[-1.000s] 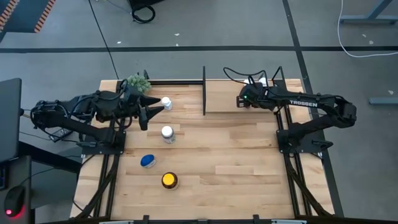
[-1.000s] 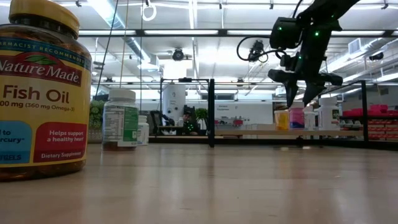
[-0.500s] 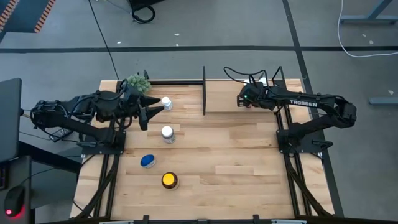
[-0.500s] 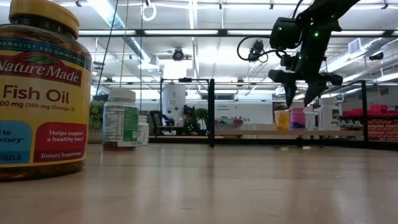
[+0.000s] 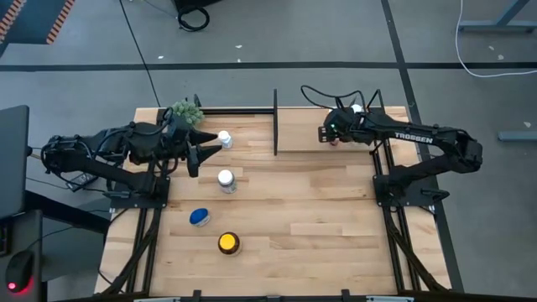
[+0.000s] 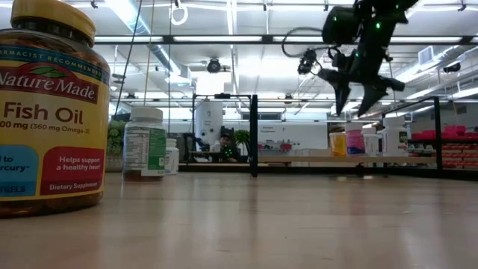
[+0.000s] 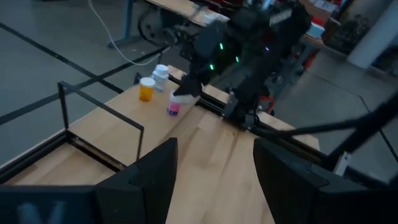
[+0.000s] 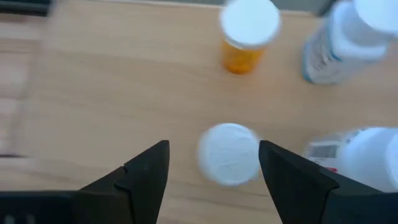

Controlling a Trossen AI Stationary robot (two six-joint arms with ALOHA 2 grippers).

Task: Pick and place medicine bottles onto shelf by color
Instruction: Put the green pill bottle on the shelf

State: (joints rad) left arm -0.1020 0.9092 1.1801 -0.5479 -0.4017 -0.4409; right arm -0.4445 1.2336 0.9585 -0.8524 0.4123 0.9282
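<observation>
Nearest, at six o'clock on my light plank tabletop point(image 5: 310, 226), stands the wide amber yellow-lidded bottle point(image 5: 228, 243); open wood spreads rightward. My left gripper point(image 5: 204, 151) waits open and empty at ten o'clock beside a white-capped bottle point(image 5: 225, 138). Farther, at one o'clock, my right gripper point(image 6: 357, 97) hangs open, holding nothing, above the pink-bodied white-capped bottle point(image 7: 175, 106) on the black-framed wooden shelf point(image 5: 306, 134). Beyond lies grey floor point(image 5: 268, 42).

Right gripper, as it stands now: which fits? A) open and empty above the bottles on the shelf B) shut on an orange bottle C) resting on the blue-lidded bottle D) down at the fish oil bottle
A: the right gripper hangs with its fingers apart and nothing between them, above the pink bottle standing on the shelf.
</observation>
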